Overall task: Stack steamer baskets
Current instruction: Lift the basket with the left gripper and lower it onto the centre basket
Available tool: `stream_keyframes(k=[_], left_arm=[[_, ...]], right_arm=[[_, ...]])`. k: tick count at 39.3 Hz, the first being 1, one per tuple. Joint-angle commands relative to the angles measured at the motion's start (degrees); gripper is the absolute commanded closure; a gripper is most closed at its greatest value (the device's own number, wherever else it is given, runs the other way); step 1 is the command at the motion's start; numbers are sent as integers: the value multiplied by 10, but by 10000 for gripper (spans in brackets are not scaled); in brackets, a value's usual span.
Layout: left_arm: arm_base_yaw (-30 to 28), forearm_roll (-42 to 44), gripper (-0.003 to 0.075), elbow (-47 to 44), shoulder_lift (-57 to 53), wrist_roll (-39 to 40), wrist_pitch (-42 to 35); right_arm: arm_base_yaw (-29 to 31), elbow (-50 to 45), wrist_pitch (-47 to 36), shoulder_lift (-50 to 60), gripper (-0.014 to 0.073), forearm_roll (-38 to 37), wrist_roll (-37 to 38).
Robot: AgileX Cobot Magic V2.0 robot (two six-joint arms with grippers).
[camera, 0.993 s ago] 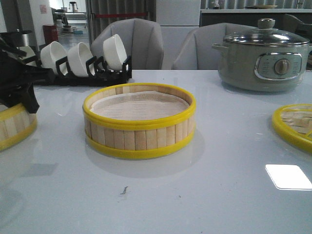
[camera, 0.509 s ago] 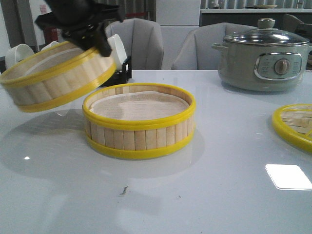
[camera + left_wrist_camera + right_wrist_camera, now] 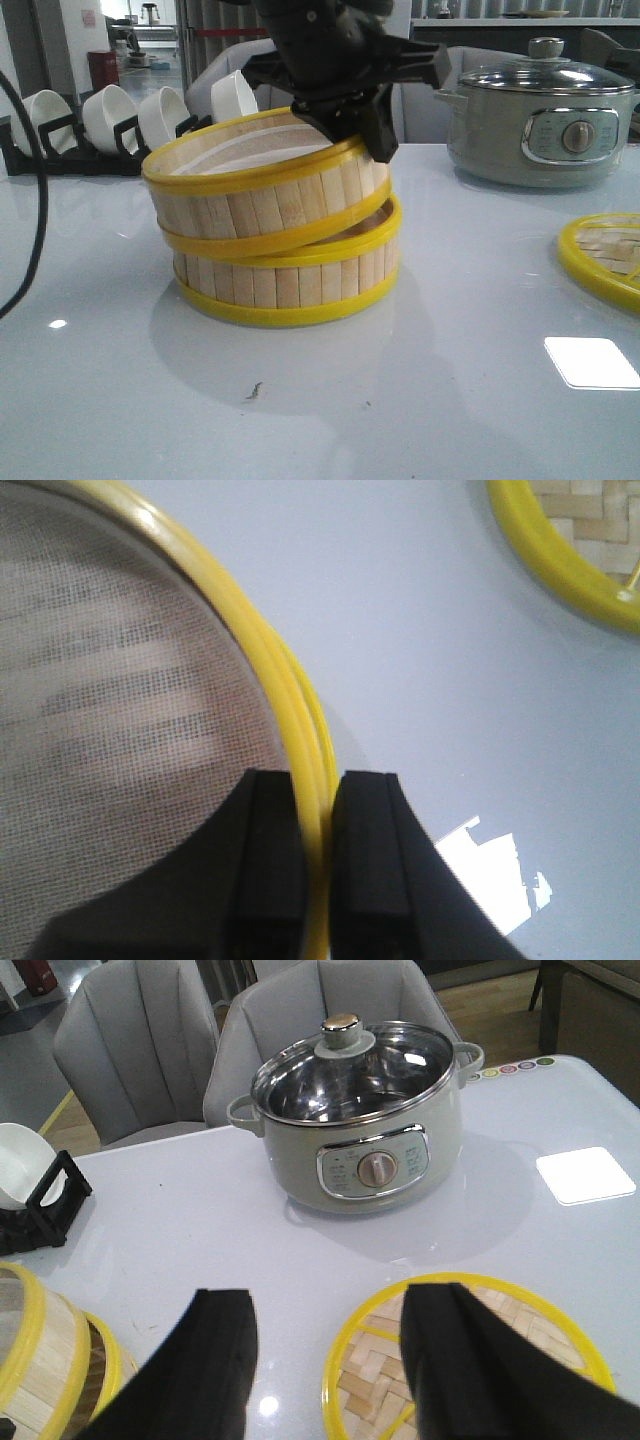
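Your left gripper (image 3: 375, 135) is clamped on the right rim of the upper basket (image 3: 262, 190), one finger inside the wall and one outside. That basket sits tilted on the lower basket (image 3: 285, 275): its right edge rides high, its left edge rests low on the lower rim and overhangs to the left. Level it and bring it right until the yellow rims line up all round, then lower it straight and let go only once it is seated.

Your right gripper (image 3: 330, 1360) hangs open and empty over the woven lid (image 3: 470, 1360), which lies flat near the electric pot (image 3: 540, 120).

Half a second ago the upper basket hung in the air to the left, clear of the lower one; now it touches it.
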State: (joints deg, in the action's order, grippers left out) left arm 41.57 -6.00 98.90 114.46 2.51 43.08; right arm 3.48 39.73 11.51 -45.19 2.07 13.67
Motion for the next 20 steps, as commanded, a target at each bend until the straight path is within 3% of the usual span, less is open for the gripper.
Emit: stream_keyframes(k=[1,20], left_arm=[[10,2,625,23,-24,-4,-58],[22,-15,625,24,-9,-4,-82]], right_arm=[[-1,22,-46,2,148,-4,0],[-1,22,-46,2,148,-4,0]])
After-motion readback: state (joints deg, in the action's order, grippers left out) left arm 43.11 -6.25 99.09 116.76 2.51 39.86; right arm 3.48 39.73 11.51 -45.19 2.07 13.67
